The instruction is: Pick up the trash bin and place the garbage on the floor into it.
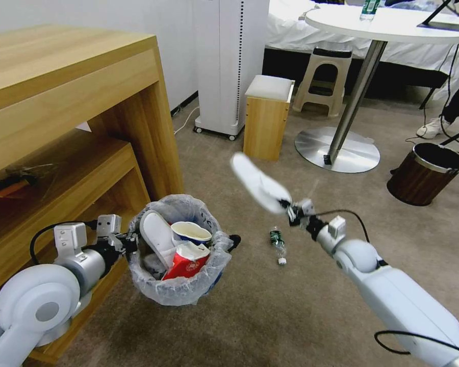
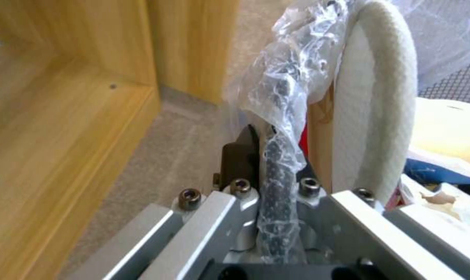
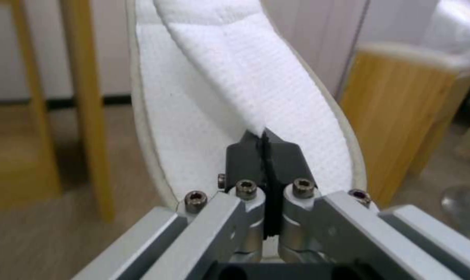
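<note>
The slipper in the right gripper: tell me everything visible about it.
The slipper is white, flat and soft-looking, with a textured fabric insole, a cream edge and a fabric upper band. The right gripper is shut on the band's edge and holds the slipper in the air above the floor, slanting up and away from the arm, right of the trash bin. Nothing else touches it.

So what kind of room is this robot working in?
Probably a hotel-style bedroom: a bed with white sheets at the back, a round white table, carpeted floor, and white slippers among the litter.

The raised slipper (image 1: 257, 183) is motion-blurred; the bin's (image 1: 181, 293) base seems hidden.
</note>
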Motion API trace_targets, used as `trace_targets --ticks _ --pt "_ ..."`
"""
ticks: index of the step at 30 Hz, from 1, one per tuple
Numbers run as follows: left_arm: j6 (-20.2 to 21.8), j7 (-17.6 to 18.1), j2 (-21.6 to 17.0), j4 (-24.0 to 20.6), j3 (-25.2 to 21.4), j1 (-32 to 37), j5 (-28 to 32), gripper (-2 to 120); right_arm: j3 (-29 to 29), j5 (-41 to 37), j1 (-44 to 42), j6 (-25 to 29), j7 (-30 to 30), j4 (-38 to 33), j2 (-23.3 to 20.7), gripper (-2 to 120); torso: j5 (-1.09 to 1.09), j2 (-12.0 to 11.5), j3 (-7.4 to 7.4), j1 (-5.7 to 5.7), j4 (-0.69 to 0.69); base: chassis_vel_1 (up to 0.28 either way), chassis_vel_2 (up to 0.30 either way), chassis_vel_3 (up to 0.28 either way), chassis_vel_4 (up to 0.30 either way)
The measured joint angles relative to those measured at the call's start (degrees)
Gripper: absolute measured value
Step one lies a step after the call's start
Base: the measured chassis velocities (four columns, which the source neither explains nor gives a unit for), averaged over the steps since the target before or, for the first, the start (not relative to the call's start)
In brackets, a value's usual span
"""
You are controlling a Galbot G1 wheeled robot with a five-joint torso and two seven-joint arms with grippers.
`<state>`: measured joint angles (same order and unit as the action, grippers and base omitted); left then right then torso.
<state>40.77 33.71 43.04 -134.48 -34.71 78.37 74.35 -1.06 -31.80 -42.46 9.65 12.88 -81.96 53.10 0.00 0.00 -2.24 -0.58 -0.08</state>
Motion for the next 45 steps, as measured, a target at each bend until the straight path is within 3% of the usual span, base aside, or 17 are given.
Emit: trace_targets --ticks 6,9,12,19,33,45 --pt "-0.06 -1.62 -0.38 -0.29 0.06 0.15 0.03 0 -0.01 -3.18 3.43 1.63 -1.38 -0.41 0.91 0 0.00 0.00 0.00 0.00 0.00 0.000 0.000 0.000 0.000" --pt "-0.10 -1.83 -0.39 -0.25 0.47 0.04 0.02 0 0.17 -7.63 4.48 4.39 0.65 -1.39 1.41 0 0.00 0.00 0.00 0.00 0.00 0.000 0.000 0.000 0.000" --pt "-0.40 -3.43 -0.28 0.34 1.70 -0.37 -0.32 0 1.25 -15.66 5.29 8.05 8.17 -5.21 1.97 0 -0.01 0.00 0.00 0.00 0.00 0.000 0.000 0.000 0.000" --pt "-0.53 -4.26 -0.16 0.69 2.50 -0.99 -0.55 0 4.71 -20.11 6.57 8.98 17.57 -10.16 3.02 0 -0.01 0.00 0.00 0.00 -0.01 0.000 0.000 0.000 0.000" --pt "-0.83 -5.52 -0.02 2.08 2.68 -1.88 -0.54 0 11.97 -21.24 9.22 8.67 30.86 -9.95 6.79 0 -0.01 0.00 0.00 0.00 -0.01 0.000 0.000 0.000 0.000" --pt "-0.99 -5.90 -0.49 2.75 1.88 -2.35 -0.46 0 14.37 -20.22 9.33 8.58 36.13 -5.59 9.05 0 0.00 0.00 0.00 0.00 -0.01 0.000 0.000 0.000 0.000"
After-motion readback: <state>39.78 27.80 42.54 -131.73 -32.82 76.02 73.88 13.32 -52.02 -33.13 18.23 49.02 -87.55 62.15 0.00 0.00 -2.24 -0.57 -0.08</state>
